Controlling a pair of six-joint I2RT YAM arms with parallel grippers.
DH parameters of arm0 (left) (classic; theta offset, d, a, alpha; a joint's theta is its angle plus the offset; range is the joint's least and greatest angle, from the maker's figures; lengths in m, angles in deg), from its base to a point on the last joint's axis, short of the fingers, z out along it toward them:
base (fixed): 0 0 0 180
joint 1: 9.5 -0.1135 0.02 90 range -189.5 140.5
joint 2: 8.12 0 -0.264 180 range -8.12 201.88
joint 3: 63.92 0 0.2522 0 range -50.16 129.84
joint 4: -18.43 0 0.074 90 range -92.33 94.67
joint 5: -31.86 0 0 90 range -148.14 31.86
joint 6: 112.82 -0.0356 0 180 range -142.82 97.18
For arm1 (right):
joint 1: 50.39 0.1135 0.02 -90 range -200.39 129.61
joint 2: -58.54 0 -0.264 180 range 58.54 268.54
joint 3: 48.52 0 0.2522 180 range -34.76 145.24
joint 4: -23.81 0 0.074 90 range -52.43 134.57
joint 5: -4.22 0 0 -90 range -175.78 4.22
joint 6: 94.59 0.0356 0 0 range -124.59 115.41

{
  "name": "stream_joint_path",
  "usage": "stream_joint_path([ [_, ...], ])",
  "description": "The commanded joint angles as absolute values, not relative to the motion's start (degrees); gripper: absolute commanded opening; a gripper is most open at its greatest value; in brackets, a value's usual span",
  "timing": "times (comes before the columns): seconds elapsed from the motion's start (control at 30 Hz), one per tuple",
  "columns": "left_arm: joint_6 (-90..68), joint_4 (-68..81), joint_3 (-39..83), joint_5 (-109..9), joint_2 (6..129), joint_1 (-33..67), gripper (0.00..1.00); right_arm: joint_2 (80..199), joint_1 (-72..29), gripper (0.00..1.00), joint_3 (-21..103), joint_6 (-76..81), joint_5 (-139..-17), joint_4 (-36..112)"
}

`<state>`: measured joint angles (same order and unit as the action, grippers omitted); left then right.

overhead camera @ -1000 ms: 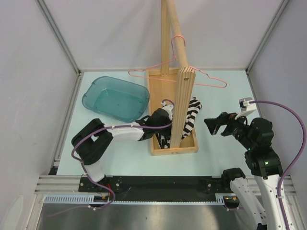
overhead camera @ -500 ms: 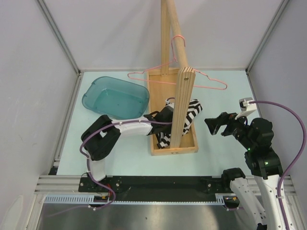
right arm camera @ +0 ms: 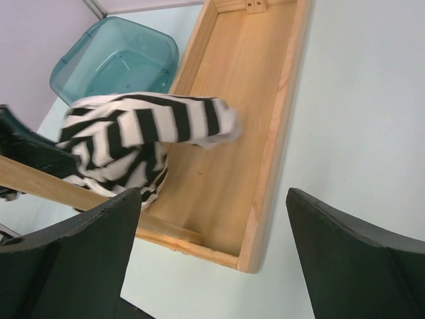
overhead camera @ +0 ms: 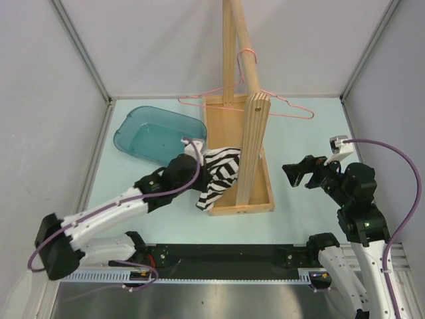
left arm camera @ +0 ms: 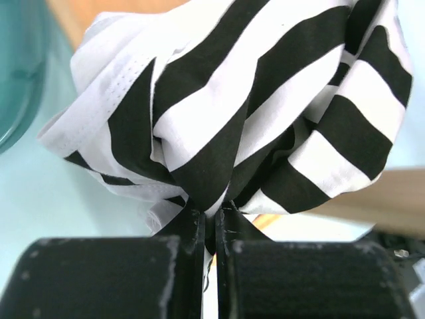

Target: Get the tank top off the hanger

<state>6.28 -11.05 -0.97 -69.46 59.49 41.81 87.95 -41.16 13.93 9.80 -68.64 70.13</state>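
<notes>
The tank top (overhead camera: pixel 220 174) is a crumpled black-and-white striped bundle, off the hanger and hanging over the left rim of the wooden tray. My left gripper (overhead camera: pixel 199 167) is shut on it. In the left wrist view the cloth (left arm camera: pixel 232 113) bunches out from between the closed jaws of that gripper (left arm camera: pixel 214 219). The pink wire hanger (overhead camera: pixel 279 108) hangs bare from the wooden rod (overhead camera: pixel 242 46). My right gripper (overhead camera: pixel 295 174) stands open and empty to the right of the tray. Its wrist view shows this gripper (right arm camera: pixel 212 199) wide, with the tank top (right arm camera: pixel 126 143) beyond it.
A wooden stand has a long tray base (overhead camera: pixel 264 189) and an upright post (overhead camera: pixel 251 143) carrying the rod. A teal plastic bin (overhead camera: pixel 156 136) sits left of the tray and behind my left arm, also visible from the right wrist (right arm camera: pixel 113 60). Grey walls enclose the table.
My left gripper shut on the tank top and drew it left and up, from the right of the post to the tray's left rim. The right arm stayed still.
</notes>
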Motion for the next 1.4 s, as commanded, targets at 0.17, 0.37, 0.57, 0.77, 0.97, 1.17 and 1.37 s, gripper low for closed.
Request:
stream_joint_path([
  [0.17, 14.36, -21.24, -8.15, -64.22, 33.31, 24.27, 0.0, 89.21, -41.43, 0.95, 12.18, 11.4, -66.54, 65.44],
  [0.37, 16.63, -23.28, 0.18, -50.52, 34.93, 2.04, 0.0, 88.6, -41.34, 0.95, 12.53, 11.67, -66.53, 66.58],
  [0.57, 32.0, -10.12, 2.93, -30.83, 51.88, -11.59, 0.0, 88.6, -41.43, 0.95, 12.96, 12.98, -66.19, 66.31],
  [0.77, 41.86, -5.43, 11.95, -34.14, 73.42, -13.72, 0.0, 88.42, -41.43, 0.95, 16.22, 12.72, -66.97, 68.68],
  [0.97, 47.58, -4.38, 19.26, -40.2, 84.85, -14.07, 0.0, 88.6, -41.43, 0.95, 16.22, 12.98, -66.89, 68.86],
  [1.17, 46.27, -9.03, 27.44, -41.09, 94.08, -14.6, 0.0, 88.78, -41.43, 0.95, 16.48, 12.64, -67.5, 69.21],
  [1.37, 38.89, -13.09, 25.35, -45.13, 88.32, -14.95, 0.77, 88.78, -41.43, 0.95, 14.73, 12.46, -67.68, 68.69],
])
